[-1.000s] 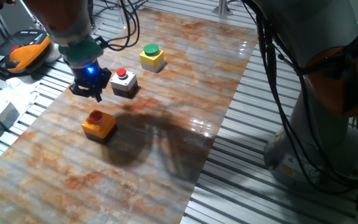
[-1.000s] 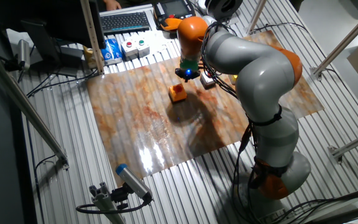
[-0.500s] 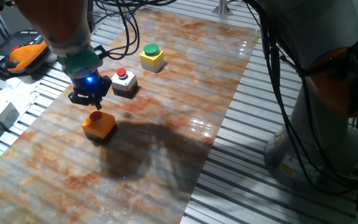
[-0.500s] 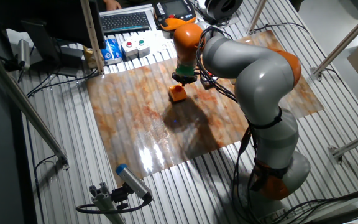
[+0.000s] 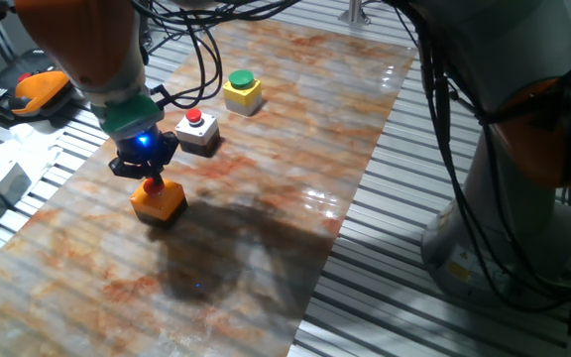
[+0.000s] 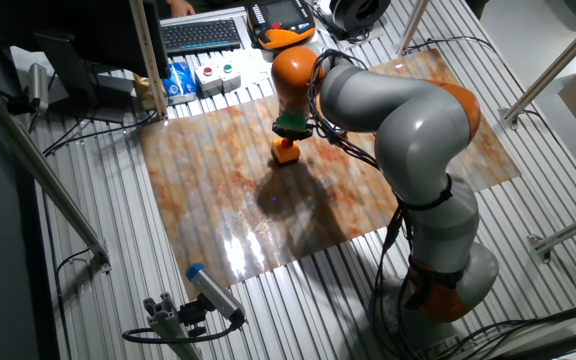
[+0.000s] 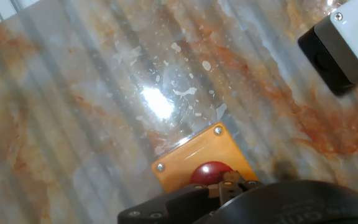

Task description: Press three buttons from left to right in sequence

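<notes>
The gripper (image 5: 151,178) stands over the orange box (image 5: 159,201), hiding most of its red cap (image 7: 211,173); the fingers are together. The grey-white box (image 5: 197,133) and yellow box (image 5: 242,92) follow in a diagonal row across the marbled board (image 5: 295,129), caps upward

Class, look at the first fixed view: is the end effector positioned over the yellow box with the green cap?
No, the end effector sits above the orange box, while the yellow box stands apart, farther along the table.
</notes>
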You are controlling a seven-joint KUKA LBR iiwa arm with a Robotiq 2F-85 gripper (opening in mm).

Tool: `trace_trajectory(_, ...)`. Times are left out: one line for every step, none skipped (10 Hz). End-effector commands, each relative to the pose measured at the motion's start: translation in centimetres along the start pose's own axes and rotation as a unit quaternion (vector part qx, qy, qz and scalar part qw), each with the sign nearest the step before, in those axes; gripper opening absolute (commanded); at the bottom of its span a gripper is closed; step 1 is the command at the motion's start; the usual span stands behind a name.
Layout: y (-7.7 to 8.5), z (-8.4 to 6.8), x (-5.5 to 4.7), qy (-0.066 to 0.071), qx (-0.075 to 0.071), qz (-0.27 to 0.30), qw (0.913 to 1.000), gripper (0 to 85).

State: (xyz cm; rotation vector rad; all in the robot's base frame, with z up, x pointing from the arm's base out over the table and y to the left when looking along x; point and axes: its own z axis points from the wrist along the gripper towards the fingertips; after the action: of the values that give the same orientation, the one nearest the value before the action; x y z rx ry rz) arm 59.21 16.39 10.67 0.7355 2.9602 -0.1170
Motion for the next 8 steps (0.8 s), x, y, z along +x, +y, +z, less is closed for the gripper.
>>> trace_trajectory(0.0,-0.01,-0.01,0.0,0.0,0.0,1.0,0.0)
trace_trajectory(-0.02,-0.02,-0.01,0.0,0.0,0.0,1.0,0.0)
trace_trajectory(-0.04,-0.08,0.02,-0.001,0.0,-0.001,1.0,0.0)
trace_trajectory(-0.06,-0.19,0.07,0.0,-0.002,-0.002,1.0,0.0)
trace_trajectory(0.01,-0.37,0.14,0.0,-0.003,-0.002,1.0,0.0)
trace_trajectory(0.08,-0.36,0.25,0.0,-0.003,-0.001,1.0,0.0)
trace_trajectory(0.13,-0.31,0.34,0.0,-0.002,0.0,1.0,0.0)
trace_trajectory(0.13,-0.31,0.35,0.0,-0.002,0.0,1.0,0.0)
